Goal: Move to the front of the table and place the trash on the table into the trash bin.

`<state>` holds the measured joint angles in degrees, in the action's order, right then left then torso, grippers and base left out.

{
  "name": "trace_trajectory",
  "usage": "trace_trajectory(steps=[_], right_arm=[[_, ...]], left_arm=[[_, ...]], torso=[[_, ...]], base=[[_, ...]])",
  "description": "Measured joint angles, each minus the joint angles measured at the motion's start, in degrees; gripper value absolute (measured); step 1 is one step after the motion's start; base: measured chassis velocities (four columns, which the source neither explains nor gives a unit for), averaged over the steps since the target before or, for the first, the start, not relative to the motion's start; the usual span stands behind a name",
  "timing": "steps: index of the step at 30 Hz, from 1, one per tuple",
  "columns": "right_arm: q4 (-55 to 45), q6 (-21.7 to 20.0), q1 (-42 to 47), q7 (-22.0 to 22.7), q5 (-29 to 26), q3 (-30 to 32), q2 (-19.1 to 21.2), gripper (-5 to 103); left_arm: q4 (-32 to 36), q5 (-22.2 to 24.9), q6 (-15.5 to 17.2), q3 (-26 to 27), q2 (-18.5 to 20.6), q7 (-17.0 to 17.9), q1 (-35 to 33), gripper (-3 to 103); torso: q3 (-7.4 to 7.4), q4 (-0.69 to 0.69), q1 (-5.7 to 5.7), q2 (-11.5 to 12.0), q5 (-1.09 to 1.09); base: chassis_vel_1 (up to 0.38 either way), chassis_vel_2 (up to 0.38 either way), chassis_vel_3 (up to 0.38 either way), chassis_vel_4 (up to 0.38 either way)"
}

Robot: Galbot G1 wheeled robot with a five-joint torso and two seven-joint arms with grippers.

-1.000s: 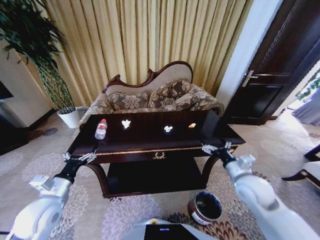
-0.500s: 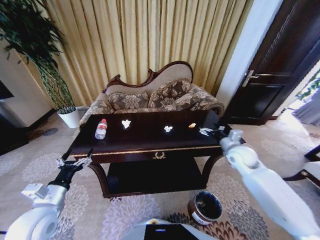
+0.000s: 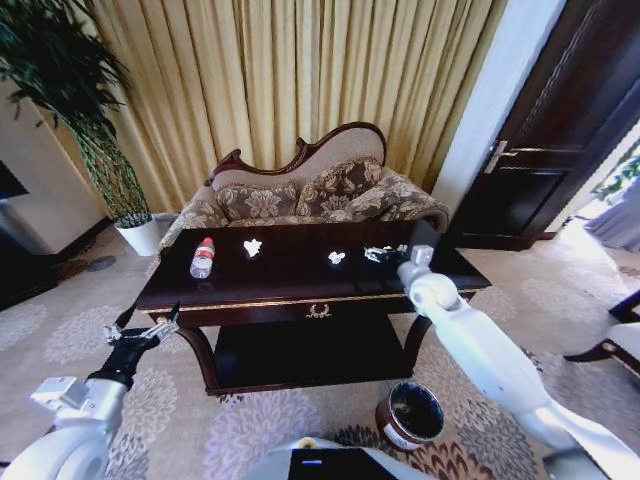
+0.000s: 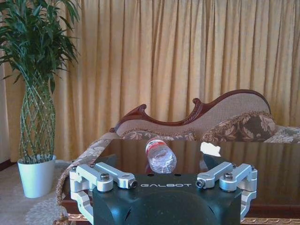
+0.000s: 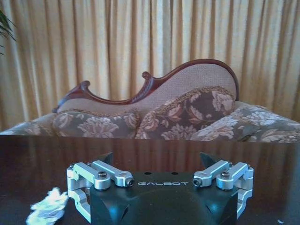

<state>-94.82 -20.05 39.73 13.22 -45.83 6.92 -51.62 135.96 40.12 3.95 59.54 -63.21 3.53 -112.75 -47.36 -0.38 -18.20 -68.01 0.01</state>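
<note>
The dark glossy table point(image 3: 280, 296) stands before me. On its top lie a clear bottle point(image 3: 202, 258) with a red cap at the left, one white paper wad point(image 3: 252, 247) beside it and another paper wad point(image 3: 337, 258) near the middle. My right gripper point(image 3: 385, 253) hovers open just above the table top, right of the middle wad; its wrist view has that wad point(image 5: 47, 206) off to one side. My left gripper point(image 3: 140, 330) hangs open, low by the table's front left corner, facing the bottle point(image 4: 161, 157). The round brown trash bin point(image 3: 410, 414) sits on the carpet at the front right.
A patterned sofa point(image 3: 310, 195) stands close behind the table. A tall plant in a white pot point(image 3: 138, 235) is at the back left. A dark door point(image 3: 560, 130) and a chair point(image 3: 615, 335) are on the right. Carpet lies open in front.
My right arm has swung in from the table's front right corner and left over the table top. My left gripper has drawn back a little.
</note>
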Motion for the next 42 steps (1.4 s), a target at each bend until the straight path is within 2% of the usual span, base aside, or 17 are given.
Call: trace_trajectory(steps=[10,17,20,21,34,42], right_arm=[[1.98,-2.79,0.29,2.47,-1.09,0.85,1.06,100],[2.88,-3.98,-0.23,4.48,-2.90,0.34,-0.08,102],[3.59,-4.03,-0.72,4.79,-2.87,-0.10,-0.68,96],[4.12,-4.04,-1.06,4.82,-2.78,-0.28,-0.95,89],[6.71,-3.18,-1.24,3.48,-1.30,0.46,-0.04,87],[6.45,-2.62,0.12,3.15,-0.66,0.67,-0.40,82]], left_arm=[[-0.07,-1.01,-0.10,-0.93,-0.83,-0.14,0.39,100],[-0.32,-1.32,-0.54,-1.05,-0.79,-0.20,0.24,100],[-0.34,-1.31,-0.66,-0.92,-0.43,-0.20,0.21,100],[-0.33,-1.24,-0.68,-0.81,-0.34,-0.21,0.20,100],[0.00,-1.16,-0.78,-0.58,-0.66,-1.29,-0.08,100],[-0.06,-1.16,-0.87,-0.64,-0.61,-1.44,0.14,100]], torso=[[0.01,-0.03,0.00,-0.01,0.01],[0.00,-0.01,0.00,0.00,0.01],[0.00,0.00,0.01,0.00,0.01],[0.01,-0.01,0.01,0.00,0.01],[0.01,-0.02,0.01,0.00,0.01],[0.01,-0.01,0.01,-0.01,0.01]], base=[[0.000,0.000,0.000,0.000],[0.000,0.000,0.000,0.000],[0.000,0.000,0.000,0.000],[0.000,0.000,0.000,0.000],[0.000,0.000,0.000,0.000],[0.000,0.000,0.000,0.000]])
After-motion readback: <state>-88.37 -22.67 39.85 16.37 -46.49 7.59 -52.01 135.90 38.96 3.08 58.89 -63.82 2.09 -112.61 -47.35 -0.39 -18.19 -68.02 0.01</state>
